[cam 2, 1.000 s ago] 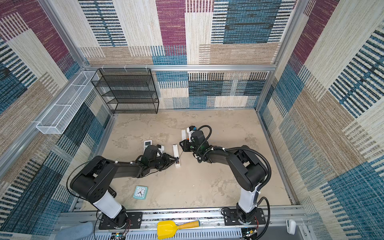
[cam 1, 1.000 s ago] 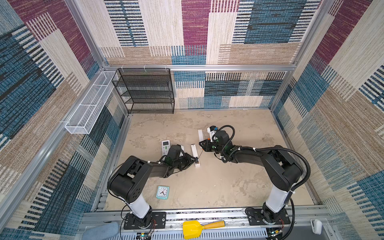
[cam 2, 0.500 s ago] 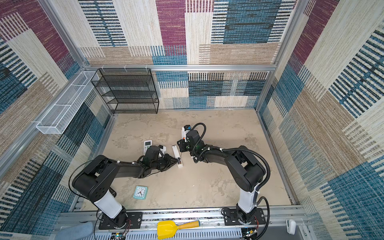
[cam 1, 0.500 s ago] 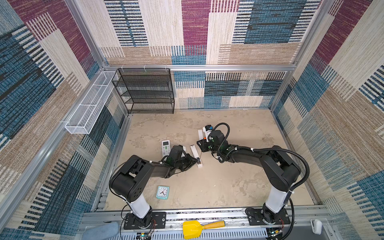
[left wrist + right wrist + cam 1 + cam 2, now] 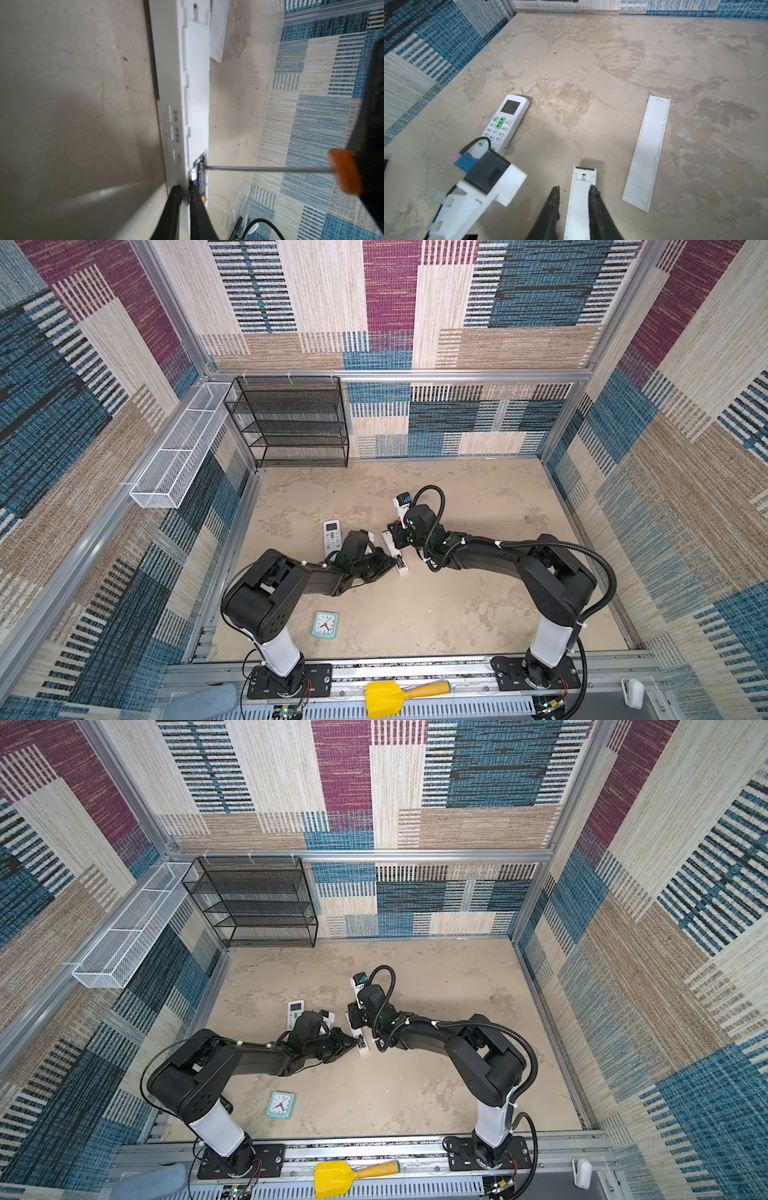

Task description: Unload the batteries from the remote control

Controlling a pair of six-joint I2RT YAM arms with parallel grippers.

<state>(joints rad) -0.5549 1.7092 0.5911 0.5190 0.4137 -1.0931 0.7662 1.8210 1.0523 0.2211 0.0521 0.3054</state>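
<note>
Tabletop [image 5: 571, 62] bears remote [image 5: 580, 207]; right pincer [image 5: 574, 188] holds thin-shafted tool; only left wrist view shows battery [image 5: 200, 178], left pincer [image 5: 185, 187] grip unclear.

My remote control [image 5: 176, 83] is a long, slim white bar lying flat on the surface [image 5: 72, 104], back side up. One end sits below the fingers of my right tool [image 5: 574, 193]. At the other end, by my left tool [image 5: 185, 188], the battery bay [image 5: 203, 154] is open. Inside it a dark battery [image 5: 200, 178] with a golden end lies lengthwise. Whether the silvery cap [image 5: 192, 173] beside it is a second battery, I cannot tell.
</note>
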